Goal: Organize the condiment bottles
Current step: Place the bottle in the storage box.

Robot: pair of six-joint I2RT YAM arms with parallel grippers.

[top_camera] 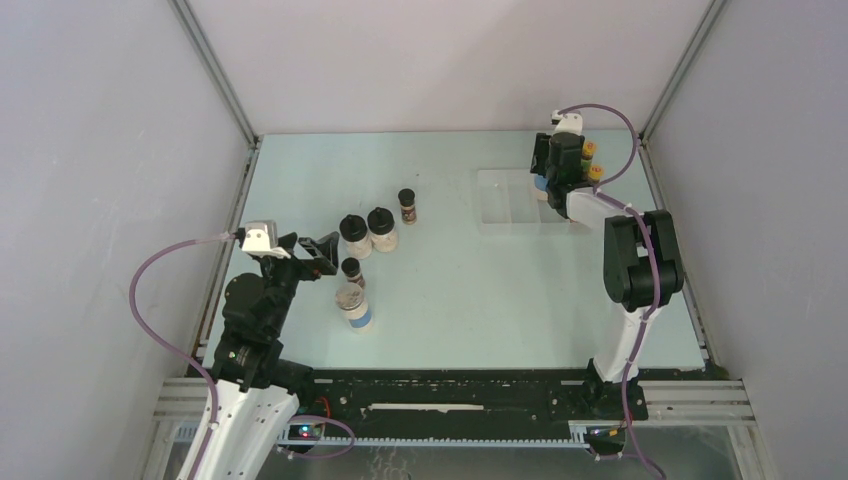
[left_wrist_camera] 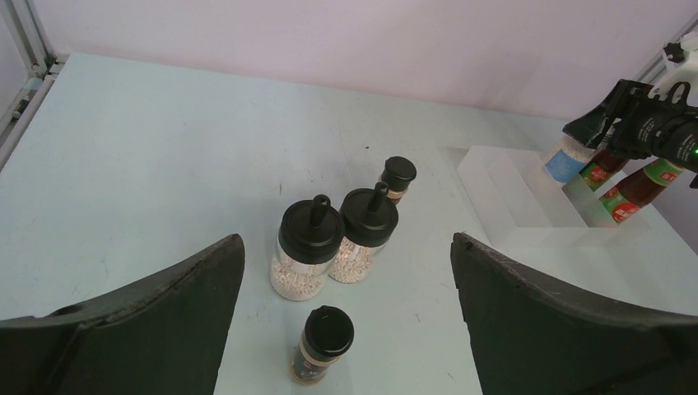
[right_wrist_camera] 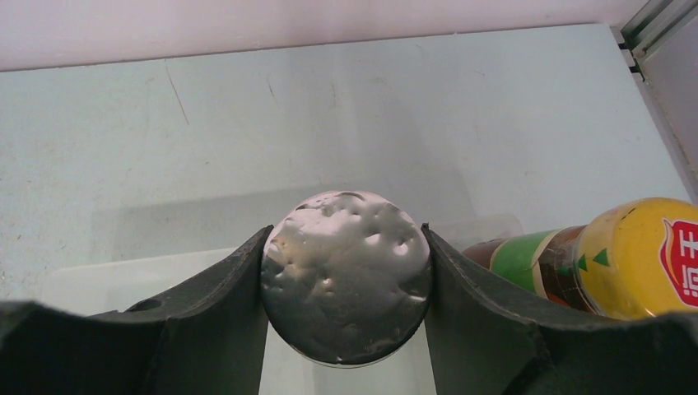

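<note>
The right gripper (right_wrist_camera: 346,237) clamps a grey-lidded jar (left_wrist_camera: 566,162) over the clear rack (top_camera: 505,205), beside the red sauce bottles (right_wrist_camera: 576,263) (probably for placement there). The left gripper (top_camera: 322,252) gapes wide, facing the black-lidded pale jars (left_wrist_camera: 309,247).

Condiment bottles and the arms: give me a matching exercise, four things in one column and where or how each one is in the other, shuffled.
Column one:
1. red sauce bottles
2. black-lidded pale jars
3. grey-lidded jar
4. left pincer

Column two:
a. open, holding nothing
b. clamped in the right pincer
c. side by side on the bare table
d. standing at the clear rack, far right

Pairs: 1-d, 2-c, 3-b, 4-a
</note>
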